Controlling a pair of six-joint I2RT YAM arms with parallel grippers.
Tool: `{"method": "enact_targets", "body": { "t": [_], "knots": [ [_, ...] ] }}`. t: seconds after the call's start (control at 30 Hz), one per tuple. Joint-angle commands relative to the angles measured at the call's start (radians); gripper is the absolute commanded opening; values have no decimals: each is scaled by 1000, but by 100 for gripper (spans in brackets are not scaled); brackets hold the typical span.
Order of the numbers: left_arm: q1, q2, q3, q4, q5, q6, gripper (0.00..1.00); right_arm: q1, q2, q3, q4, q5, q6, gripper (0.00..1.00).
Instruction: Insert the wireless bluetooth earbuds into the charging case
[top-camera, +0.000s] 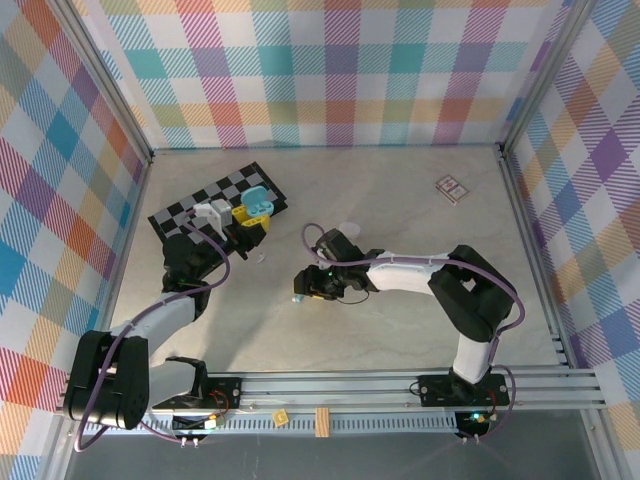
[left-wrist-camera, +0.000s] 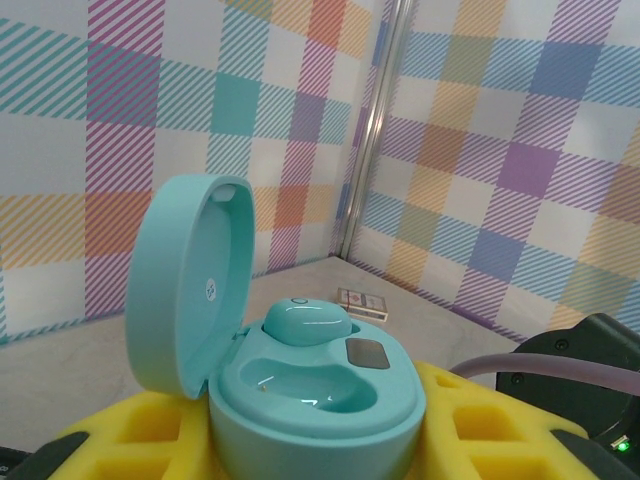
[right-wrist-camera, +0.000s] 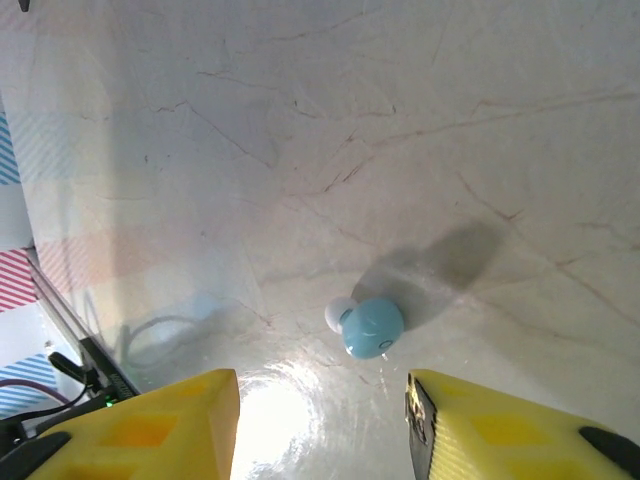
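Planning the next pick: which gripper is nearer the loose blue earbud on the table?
Right. The right gripper hangs close over the blue earbud, jaws open. The left gripper is away by the checkered board, holding the open charging case.

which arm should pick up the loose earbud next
Right. The right gripper hangs open over the loose earbud, while the left gripper is shut on the open case, which has one slot empty.
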Motion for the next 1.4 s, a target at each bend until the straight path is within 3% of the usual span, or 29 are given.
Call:
{"method": "enact_targets", "body": {
  "t": [0.0, 1.0, 1.23, 1.37],
  "knots": [
    [12, -19, 10, 18, 0, 21, 37, 5, 21, 13, -6, -41, 73, 48],
    [12, -8, 14, 32, 9, 10, 37, 4, 196, 128, 38, -136, 38, 33],
    [12, -7, 15, 32, 10, 9, 37, 4, 235, 173, -25, -129, 24, 32],
    [12, -8, 14, 33, 8, 9, 37, 4, 255, 196, -57, -127, 13, 26]
  ]
}}
